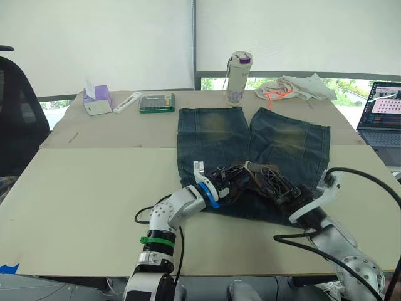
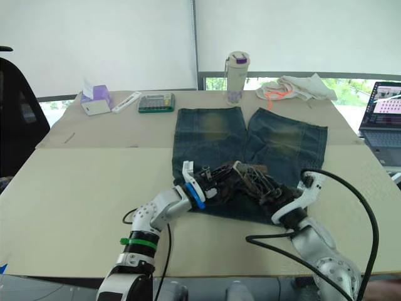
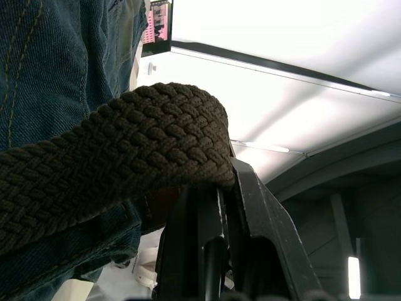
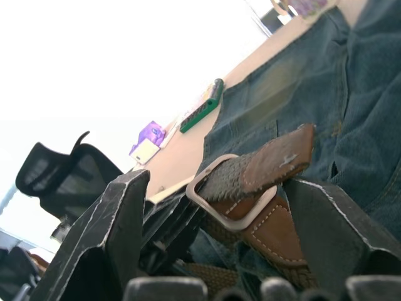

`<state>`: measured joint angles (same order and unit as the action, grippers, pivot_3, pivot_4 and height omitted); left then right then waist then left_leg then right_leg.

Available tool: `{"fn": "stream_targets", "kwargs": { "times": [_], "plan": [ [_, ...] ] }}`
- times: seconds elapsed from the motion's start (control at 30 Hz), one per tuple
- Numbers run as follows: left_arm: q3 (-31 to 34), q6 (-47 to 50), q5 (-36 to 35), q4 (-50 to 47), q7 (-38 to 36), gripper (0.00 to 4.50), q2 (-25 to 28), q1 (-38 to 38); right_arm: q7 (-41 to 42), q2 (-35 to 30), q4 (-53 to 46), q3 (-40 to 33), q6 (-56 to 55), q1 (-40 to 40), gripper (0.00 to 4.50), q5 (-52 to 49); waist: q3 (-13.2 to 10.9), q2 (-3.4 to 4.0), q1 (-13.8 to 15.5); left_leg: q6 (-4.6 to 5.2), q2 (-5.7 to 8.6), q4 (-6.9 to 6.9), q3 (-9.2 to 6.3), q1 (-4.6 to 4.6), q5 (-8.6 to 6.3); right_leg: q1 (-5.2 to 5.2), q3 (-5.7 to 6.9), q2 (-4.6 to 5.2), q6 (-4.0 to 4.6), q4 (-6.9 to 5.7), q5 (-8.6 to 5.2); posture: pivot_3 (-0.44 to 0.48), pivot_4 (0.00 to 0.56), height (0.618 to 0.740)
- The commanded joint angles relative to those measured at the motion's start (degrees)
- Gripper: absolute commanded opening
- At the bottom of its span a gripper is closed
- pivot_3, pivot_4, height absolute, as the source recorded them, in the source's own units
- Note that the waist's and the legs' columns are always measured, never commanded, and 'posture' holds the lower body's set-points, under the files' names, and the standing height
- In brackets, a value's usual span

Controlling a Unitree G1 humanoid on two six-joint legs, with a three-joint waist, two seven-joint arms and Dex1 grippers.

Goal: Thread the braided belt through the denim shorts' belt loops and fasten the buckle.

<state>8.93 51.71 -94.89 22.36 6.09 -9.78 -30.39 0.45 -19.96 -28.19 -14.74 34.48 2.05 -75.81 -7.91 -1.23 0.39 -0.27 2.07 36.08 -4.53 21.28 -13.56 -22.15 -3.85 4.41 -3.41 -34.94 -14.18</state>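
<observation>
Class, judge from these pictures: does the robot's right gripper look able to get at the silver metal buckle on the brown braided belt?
Probably yes. The right gripper stands open with the silver metal buckle between its fingers, over the faded blue denim shorts.

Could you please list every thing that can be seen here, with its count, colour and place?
denim shorts: one, faded blue with yellowish patches, middle of the table, legs pointing away from the robot.
braided belt: one, dark brown, at the waistband, held by the left gripper.
buckle: one, silver, at the belt's brown leather end, between the right gripper's fingers.
bottle: one, pale with purple lid, far edge.
white cloth: one, with orange cord, far right.
calculator: one, green-edged, far left.
purple box: one, far left.
white bar: one, beside the calculator.
laptop: one, open, right edge.
office chair: one, black, left.
table: one, beige.
left gripper: black, shut on the belt.
right gripper: black, open around the buckle.
</observation>
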Motion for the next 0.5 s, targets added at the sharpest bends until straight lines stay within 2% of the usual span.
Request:
{"fn": "stream_targets", "kwargs": {
  "times": [0.03,0.27,0.37,0.4,0.47,0.5],
  "plan": [
    [1.15,1.10,1.15,0.25,-1.03,0.00,-2.02,-1.42,-2.90,-0.22,-0.98,-1.20,0.71,-1.63,2.59,-3.32,0.01,0.02,-0.10,0.00,0.00,0.00,0.02,0.00,0.00,0.00,0.00,0.00,0.00,0.00,0.00,0.000,0.150,0.740],
    [1.91,2.46,2.84,0.61,-2.49,0.00,-1.92,-1.35,-4.72,0.03,-0.33,-1.40,0.29,-2.22,0.10,-2.75,0.05,0.09,-0.29,0.00,0.00,0.00,0.12,0.00,0.00,0.00,0.02,-0.02,-0.03,-0.01,-0.01,0.000,0.150,0.740],
    [2.16,3.27,3.45,0.47,-3.33,0.00,-1.84,-1.23,-4.92,-0.05,-0.07,-1.50,0.14,-2.18,0.04,-2.06,0.06,0.10,-0.39,0.00,-0.01,0.00,0.12,0.00,0.00,0.00,0.02,-0.03,-0.05,-0.01,-0.02,0.000,0.150,0.740],
    [1.95,3.86,3.78,0.20,-3.82,0.72,-1.49,-1.12,-5.04,-0.02,-0.04,-1.57,0.03,-2.20,0.00,-1.90,0.06,0.10,-0.41,0.00,-0.01,0.00,0.12,0.00,0.00,0.00,0.02,-0.03,-0.05,-0.02,-0.03,0.000,0.150,0.740],
    [1.68,5.19,4.23,-0.57,-4.48,1.37,-0.60,-0.93,-5.06,-0.33,-0.04,-1.74,0.02,-2.23,0.00,-1.41,0.06,0.10,-0.44,0.01,-0.01,0.00,0.12,0.01,0.00,0.00,0.02,-0.02,-0.05,-0.01,-0.03,0.000,0.150,0.740],
    [1.68,5.83,4.41,-0.96,-4.64,1.50,-0.20,-0.87,-4.99,-0.59,-0.05,-1.84,0.09,-2.23,0.00,-1.15,0.07,0.11,-0.48,0.01,0.00,0.00,0.12,0.01,0.00,0.00,0.02,-0.02,-0.05,-0.01,-0.03,0.000,0.150,0.740]
  ]
}}
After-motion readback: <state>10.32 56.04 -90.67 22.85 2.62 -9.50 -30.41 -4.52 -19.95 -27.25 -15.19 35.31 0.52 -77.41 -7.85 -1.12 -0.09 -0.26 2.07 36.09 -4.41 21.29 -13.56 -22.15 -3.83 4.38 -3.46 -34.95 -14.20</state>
